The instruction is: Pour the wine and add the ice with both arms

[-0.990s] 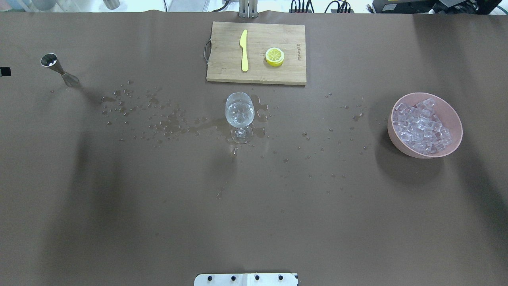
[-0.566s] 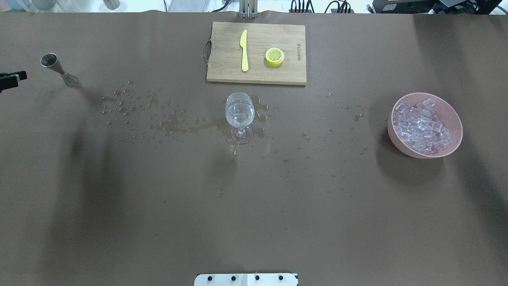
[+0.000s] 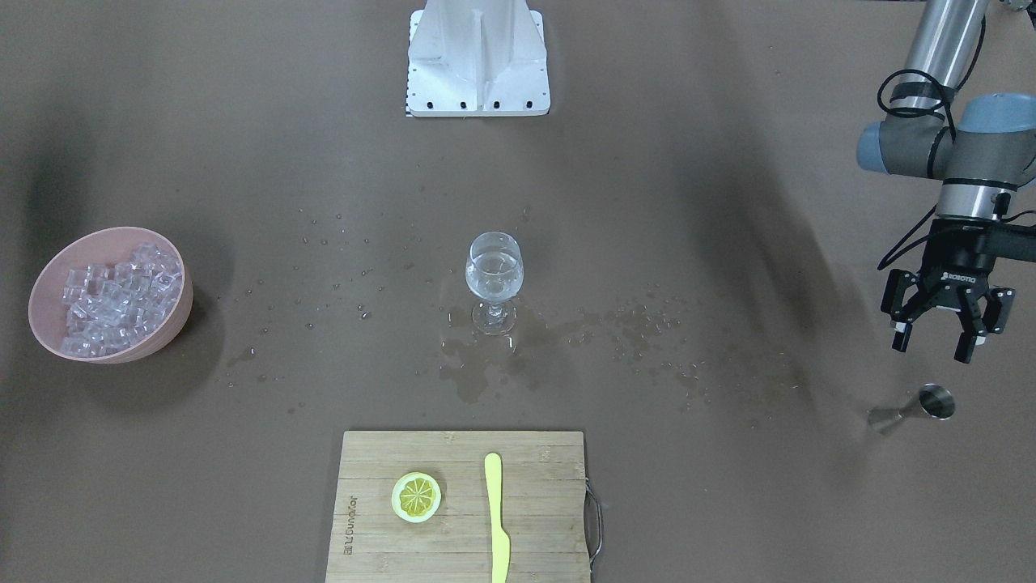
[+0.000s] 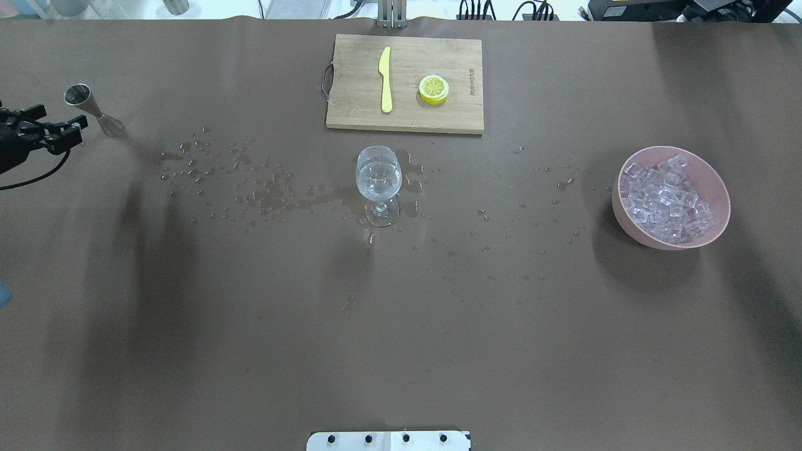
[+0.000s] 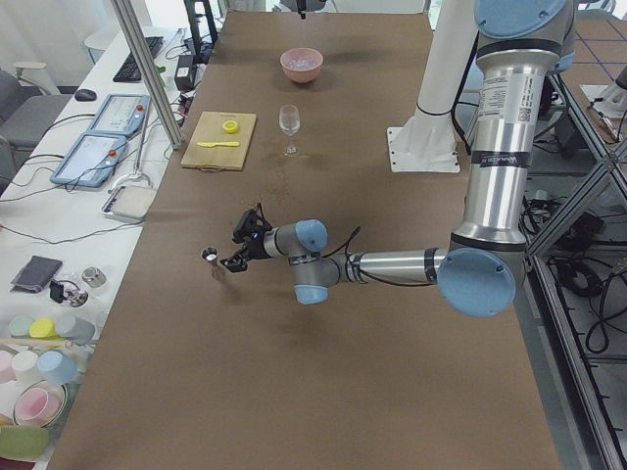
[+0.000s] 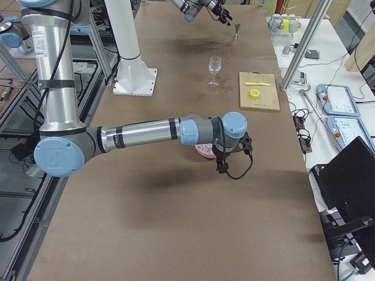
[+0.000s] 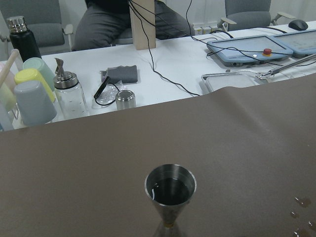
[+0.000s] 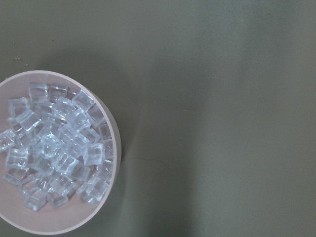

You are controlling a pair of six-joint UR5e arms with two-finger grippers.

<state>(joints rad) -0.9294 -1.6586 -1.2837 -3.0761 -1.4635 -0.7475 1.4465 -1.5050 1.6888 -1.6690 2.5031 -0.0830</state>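
Looking barely started: black left gripper [image 3: 931,348], jaws apart, hovers just beside the steel cone jigger [image 3: 923,409]. Clear stemmed glass [image 3: 492,317] mid-tabletop [image 3: 728,121] holds a little wine [image 3: 494,283]. Ice cubes [image 3: 109,295] all sit in the pink bowl [image 3: 174,324]. The right gripper [image 6: 224,170] jaws are open.

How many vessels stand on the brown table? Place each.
3: the steel jigger by the left gripper, the stemmed glass at centre, the pink bowl of ice at the robot's right. None looks hidden.
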